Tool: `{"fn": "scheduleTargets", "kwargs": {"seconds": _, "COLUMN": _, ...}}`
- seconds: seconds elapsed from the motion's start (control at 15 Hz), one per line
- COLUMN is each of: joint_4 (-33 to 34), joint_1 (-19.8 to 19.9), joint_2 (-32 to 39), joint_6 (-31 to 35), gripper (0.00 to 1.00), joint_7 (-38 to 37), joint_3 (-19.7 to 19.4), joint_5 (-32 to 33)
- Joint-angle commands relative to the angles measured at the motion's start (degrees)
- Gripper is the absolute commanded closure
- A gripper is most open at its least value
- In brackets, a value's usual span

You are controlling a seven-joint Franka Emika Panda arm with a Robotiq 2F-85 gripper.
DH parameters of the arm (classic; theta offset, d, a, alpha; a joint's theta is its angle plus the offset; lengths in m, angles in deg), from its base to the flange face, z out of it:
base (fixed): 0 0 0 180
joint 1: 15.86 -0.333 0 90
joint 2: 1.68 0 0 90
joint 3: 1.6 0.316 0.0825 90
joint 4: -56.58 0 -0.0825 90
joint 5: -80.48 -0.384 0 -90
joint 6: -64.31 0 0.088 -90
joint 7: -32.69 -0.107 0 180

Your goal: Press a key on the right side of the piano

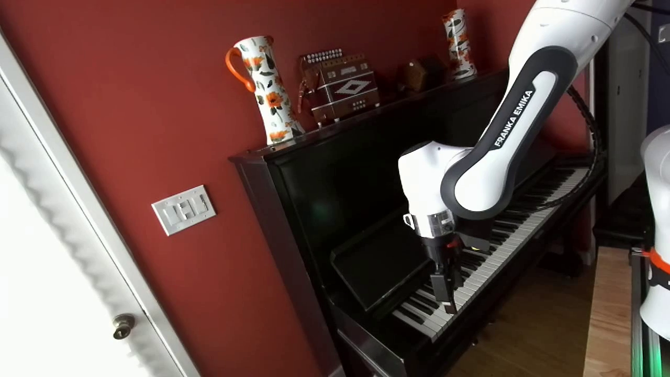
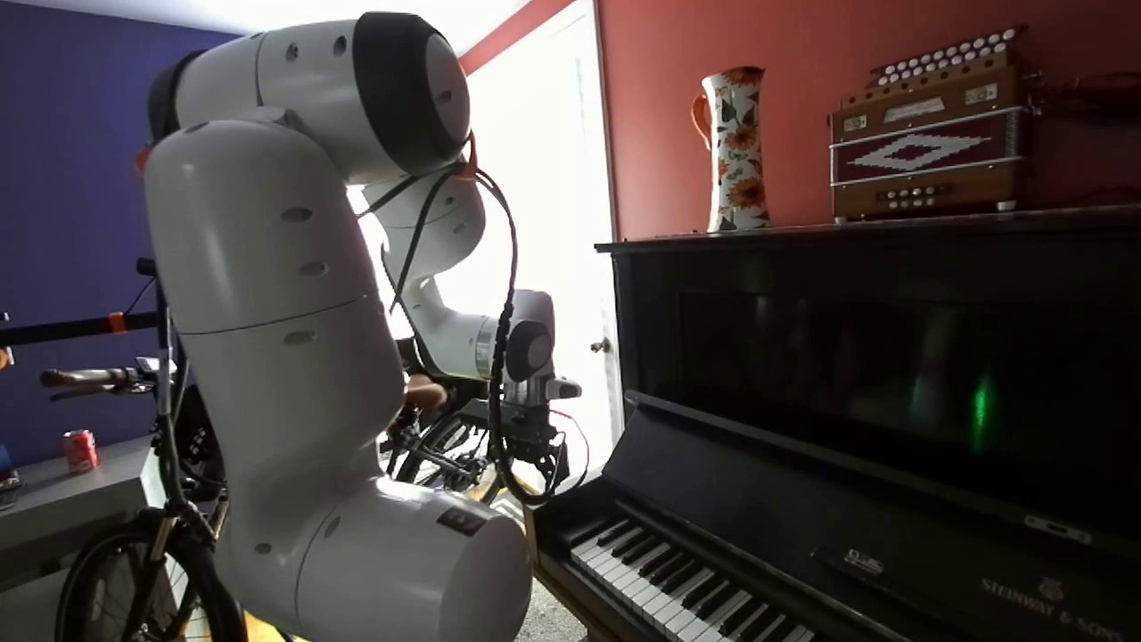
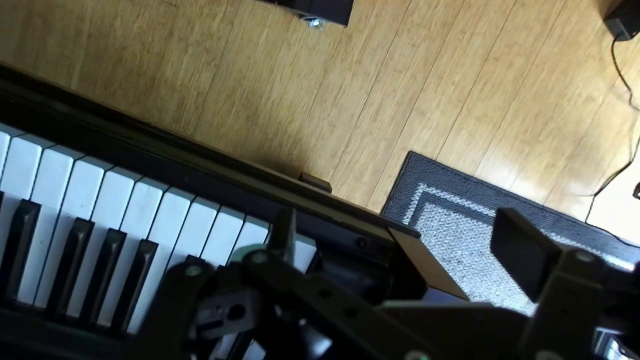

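The glossy black piano (image 1: 314, 204) stands against the red wall in both exterior views (image 2: 758, 357). Its row of white and black keys (image 1: 479, 277) also shows in the wrist view (image 3: 107, 200). My gripper (image 1: 450, 303) points down over the keys near one end of the keyboard. It also shows in an exterior view (image 2: 539, 446), partly behind a cable. In the wrist view the gripper (image 3: 402, 245) is open and empty, its fingers wide apart. One finger overlaps the end keys; the other is past the keyboard's end, over the rug. I cannot tell whether a fingertip touches a key.
A flowered pitcher (image 1: 269, 89) and an accordion (image 1: 343, 86) stand on the piano's top. The piano's dark front rail (image 3: 200, 175) and end block (image 3: 360, 270) border the keys. A grey rug (image 3: 455, 235) lies on the wooden floor. A bicycle (image 2: 455, 455) stands behind the arm.
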Motion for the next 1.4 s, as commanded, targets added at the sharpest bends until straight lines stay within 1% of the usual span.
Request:
{"fn": "scheduleTargets", "kwargs": {"seconds": 0.0, "joint_4": 0.62, "joint_1": 0.23, "joint_2": 3.43, "joint_6": 3.98, "gripper": 0.0, "joint_7": -0.35, "joint_3": -0.36, "joint_5": -1.69}}
{"fn": "scheduleTargets", "kwargs": {"seconds": 0.13, "joint_4": 1.25, "joint_1": 0.58, "joint_2": 6.78, "joint_6": 7.66, "gripper": 0.0, "joint_7": 0.29, "joint_3": -0.67, "joint_5": -1.75}}
{"fn": "scheduleTargets", "kwargs": {"seconds": 0.2, "joint_4": 1.23, "joint_1": 1.0, "joint_2": 8.13, "joint_6": 9.36, "gripper": 0.25, "joint_7": -0.06, "joint_3": -0.88, "joint_5": -0.93}}
{"fn": "scheduleTargets", "kwargs": {"seconds": 0.27, "joint_4": 1.25, "joint_1": 1.24, "joint_2": 9.33, "joint_6": 10.74, "gripper": 0.28, "joint_7": -0.3, "joint_3": -1.08, "joint_5": -0.65}}
{"fn": "scheduleTargets", "kwargs": {"seconds": 0.33, "joint_4": 1.11, "joint_1": 1.64, "joint_2": 10.59, "joint_6": 12.13, "gripper": 0.34, "joint_7": -1.2, "joint_3": -1.38, "joint_5": 0.54}}
{"fn": "scheduleTargets", "kwargs": {"seconds": 0.4, "joint_4": 1.21, "joint_1": 1.85, "joint_2": 11.89, "joint_6": 13.46, "gripper": 0.42, "joint_7": -1.19, "joint_3": -1.65, "joint_5": 0.61}}
{"fn": "scheduleTargets", "kwargs": {"seconds": 0.47, "joint_4": 1.24, "joint_1": 2.13, "joint_2": 13.28, "joint_6": 14.93, "gripper": 0.51, "joint_7": -2.07, "joint_3": -2.03, "joint_5": 1.58}}
{"fn": "scheduleTargets", "kwargs": {"seconds": 0.6, "joint_4": 1.54, "joint_1": 2.31, "joint_2": 15.81, "joint_6": 17.92, "gripper": 0.65, "joint_7": -3.76, "joint_3": -2.91, "joint_5": 3.4}}
{"fn": "scheduleTargets", "kwargs": {"seconds": 0.67, "joint_4": 1.86, "joint_1": 2.28, "joint_2": 17.01, "joint_6": 19.5, "gripper": 0.73, "joint_7": -4.12, "joint_3": -3.34, "joint_5": 3.9}}
{"fn": "scheduleTargets", "kwargs": {"seconds": 0.87, "joint_4": 3.43, "joint_1": 1.1, "joint_2": 20.42, "joint_6": 23.13, "gripper": 0.95, "joint_7": -8.38, "joint_3": -5.4, "joint_5": 8.13}}
{"fn": "scheduleTargets", "kwargs": {"seconds": 0.93, "joint_4": 3.92, "joint_1": 0.42, "joint_2": 21.35, "joint_6": 23.68, "gripper": 1.0, "joint_7": -10.38, "joint_3": -6.56, "joint_5": 10.16}}
{"fn": "scheduleTargets", "kwargs": {"seconds": 1.13, "joint_4": 5.79, "joint_1": -1.34, "joint_2": 24.13, "joint_6": 24.39, "gripper": 1.0, "joint_7": -14.44, "joint_3": -9.36, "joint_5": 13.81}}
{"fn": "scheduleTargets", "kwargs": {"seconds": 1.33, "joint_4": 7.53, "joint_1": -2.32, "joint_2": 26.57, "joint_6": 24.73, "gripper": 1.0, "joint_7": -15.84, "joint_3": -10.63, "joint_5": 14.04}}
